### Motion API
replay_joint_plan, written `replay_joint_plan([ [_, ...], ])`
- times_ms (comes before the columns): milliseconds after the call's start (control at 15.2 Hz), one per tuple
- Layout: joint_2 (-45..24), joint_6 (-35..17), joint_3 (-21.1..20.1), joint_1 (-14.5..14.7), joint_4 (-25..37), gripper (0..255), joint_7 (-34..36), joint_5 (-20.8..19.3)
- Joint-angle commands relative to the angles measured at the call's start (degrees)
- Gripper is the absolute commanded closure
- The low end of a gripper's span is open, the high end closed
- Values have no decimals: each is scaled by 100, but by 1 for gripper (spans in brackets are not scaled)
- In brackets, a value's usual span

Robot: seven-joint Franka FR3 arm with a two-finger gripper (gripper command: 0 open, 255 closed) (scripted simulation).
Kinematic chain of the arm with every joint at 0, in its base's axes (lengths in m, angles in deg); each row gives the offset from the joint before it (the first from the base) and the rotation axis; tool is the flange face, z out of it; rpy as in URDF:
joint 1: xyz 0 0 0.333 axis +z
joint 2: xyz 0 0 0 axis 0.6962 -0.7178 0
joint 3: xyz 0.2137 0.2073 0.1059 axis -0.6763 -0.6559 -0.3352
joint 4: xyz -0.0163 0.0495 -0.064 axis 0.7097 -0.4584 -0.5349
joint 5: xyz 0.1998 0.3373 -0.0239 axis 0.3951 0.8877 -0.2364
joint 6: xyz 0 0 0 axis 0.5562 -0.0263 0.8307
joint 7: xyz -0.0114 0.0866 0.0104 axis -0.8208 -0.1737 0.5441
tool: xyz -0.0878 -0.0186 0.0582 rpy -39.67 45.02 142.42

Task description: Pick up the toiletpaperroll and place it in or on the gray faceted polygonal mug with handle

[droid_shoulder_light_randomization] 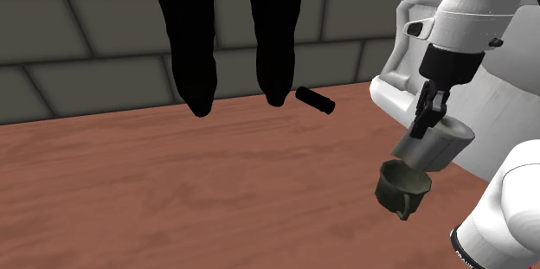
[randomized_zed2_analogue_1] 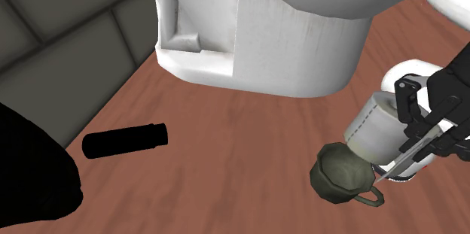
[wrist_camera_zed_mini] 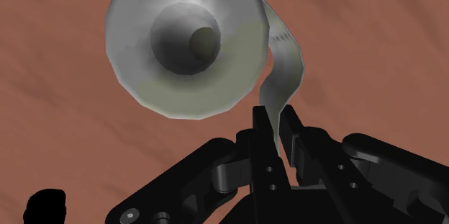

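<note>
A whitish toilet paper roll [droid_shoulder_light_randomization: 435, 144] hangs tilted in the air from my gripper [droid_shoulder_light_randomization: 427, 118]. Its lower end sits just over the grey-green faceted mug [droid_shoulder_light_randomization: 402, 186], whose handle points toward the shoulder view's bottom. In the wrist view my gripper [wrist_camera_zed_mini: 277, 120] is shut on the loose paper strip [wrist_camera_zed_mini: 286, 60] that trails from the roll [wrist_camera_zed_mini: 183, 42]. From the second exterior view the roll [randomized_zed2_analogue_1: 374, 129] lies right beside and partly above the mug [randomized_zed2_analogue_1: 343, 172], with my gripper [randomized_zed2_analogue_1: 416, 131] at its right end. I cannot tell whether roll and mug touch.
A black cylinder [droid_shoulder_light_randomization: 315, 100] lies on the reddish wood surface [droid_shoulder_light_randomization: 173, 189], away from the mug. A big white fixture [randomized_zed2_analogue_1: 256, 37] stands close behind the mug. Two black hanging shapes [droid_shoulder_light_randomization: 225, 25] are in front of the grey block wall [droid_shoulder_light_randomization: 78, 42].
</note>
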Motion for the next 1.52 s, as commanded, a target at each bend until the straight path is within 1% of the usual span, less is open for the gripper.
replay_joint_plan([
  [0,74,-104,1,5,-175,255,-16,2],
  [858,411,-890,-132,90,-1299,255,-30,142],
  [1320,411,-890,-132,92,-1299,255,-29,142],
  [1386,415,-889,-129,91,-1303,0,-30,140],
  [1452,421,-893,-128,91,-1313,0,-32,139],
])
